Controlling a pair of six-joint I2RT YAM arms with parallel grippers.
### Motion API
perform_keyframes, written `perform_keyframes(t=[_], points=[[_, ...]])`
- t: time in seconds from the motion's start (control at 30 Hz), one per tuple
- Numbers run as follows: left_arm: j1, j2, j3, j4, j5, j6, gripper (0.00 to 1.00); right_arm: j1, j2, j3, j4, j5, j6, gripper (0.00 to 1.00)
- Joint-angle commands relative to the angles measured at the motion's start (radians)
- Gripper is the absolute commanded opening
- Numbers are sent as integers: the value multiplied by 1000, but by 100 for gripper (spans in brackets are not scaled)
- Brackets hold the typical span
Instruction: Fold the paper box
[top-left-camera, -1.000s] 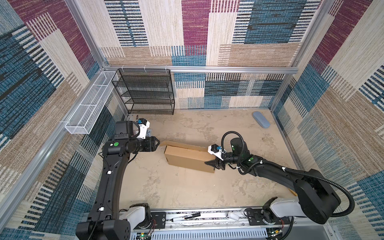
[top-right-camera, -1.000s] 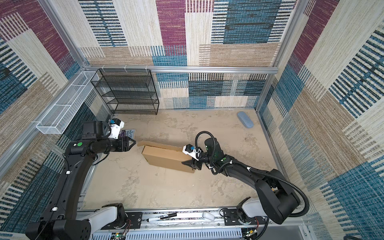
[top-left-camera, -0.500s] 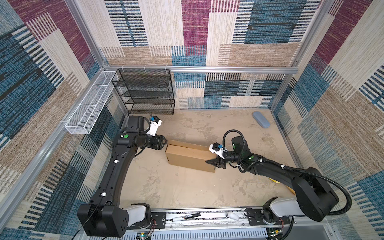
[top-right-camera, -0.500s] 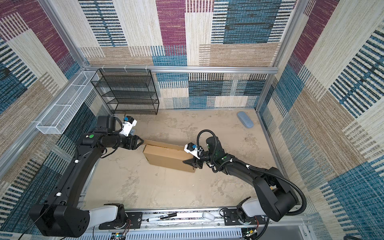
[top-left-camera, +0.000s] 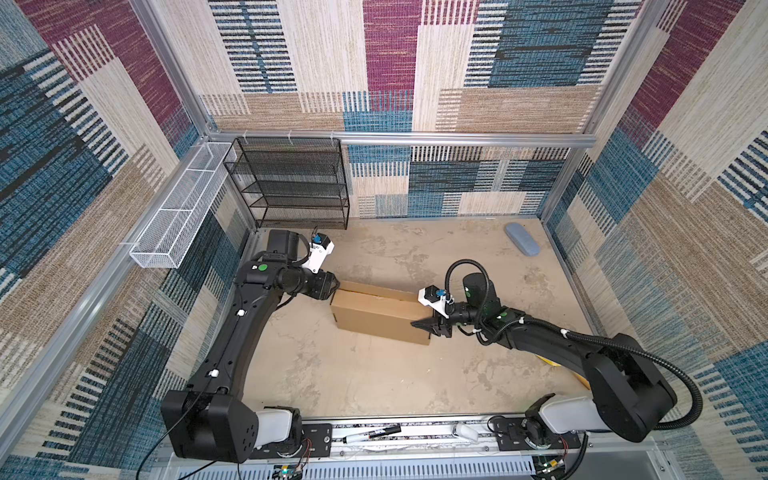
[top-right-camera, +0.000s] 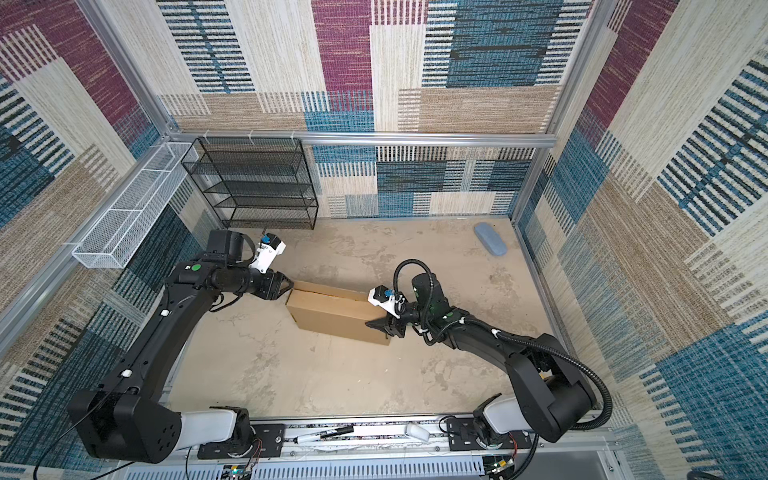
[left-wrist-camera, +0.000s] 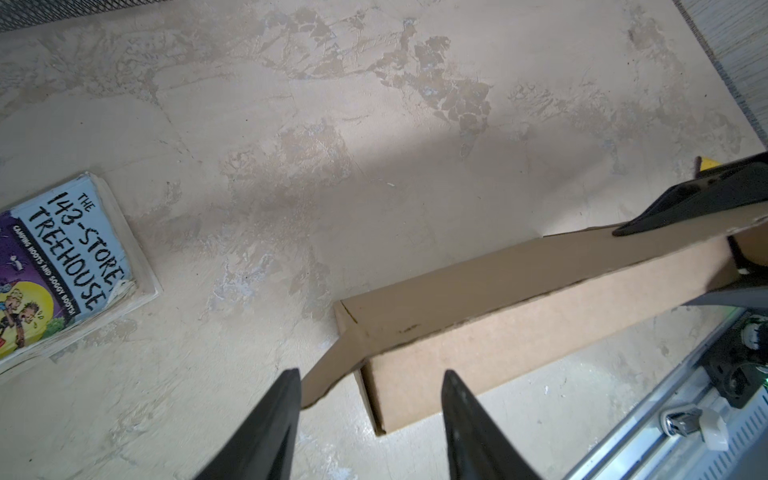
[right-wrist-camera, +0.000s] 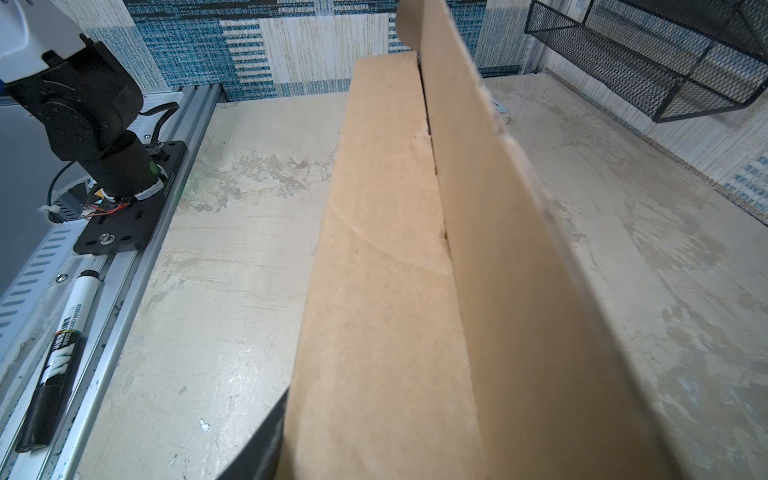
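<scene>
The paper box (top-left-camera: 380, 316) (top-right-camera: 336, 318) is a flat brown cardboard mailer standing on its long edge mid-floor, with its lid flap standing open behind it. My left gripper (top-left-camera: 335, 286) (left-wrist-camera: 370, 374) is open at the box's left end; the end corner and a stray flap (left-wrist-camera: 322, 380) lie between its fingers without touching them. My right gripper (top-left-camera: 424, 326) is shut on the box's right end. In the right wrist view the cardboard (right-wrist-camera: 386, 291) fills the middle of the frame, and only one black finger (right-wrist-camera: 266, 432) shows beside it.
A colourful book (left-wrist-camera: 62, 270) lies on the floor to the left of the box. A black mesh shelf (top-left-camera: 291, 183) and a white wire basket (top-left-camera: 178, 212) stand at the back left, and a blue-grey case (top-left-camera: 522, 239) at the back right. A marker (top-left-camera: 370, 434) lies on the front rail.
My left arm has swung right, bringing its gripper up to the box's left end, and its jaws have narrowed a little. The right gripper and the box have stayed put.
</scene>
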Motion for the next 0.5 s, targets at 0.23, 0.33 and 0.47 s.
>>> perform_keyframes(t=[0.23,0.33,0.47], points=[[-30,31,-4,19,-25,3,47,-1,-5,7,-18,22,2,47],[-38,13,-14,19,-20,-17,43,-1,4,8,-11,27,5,46],[-44,-18,-31,13,-42,-32,35,-1,14,16,-8,25,7,45]])
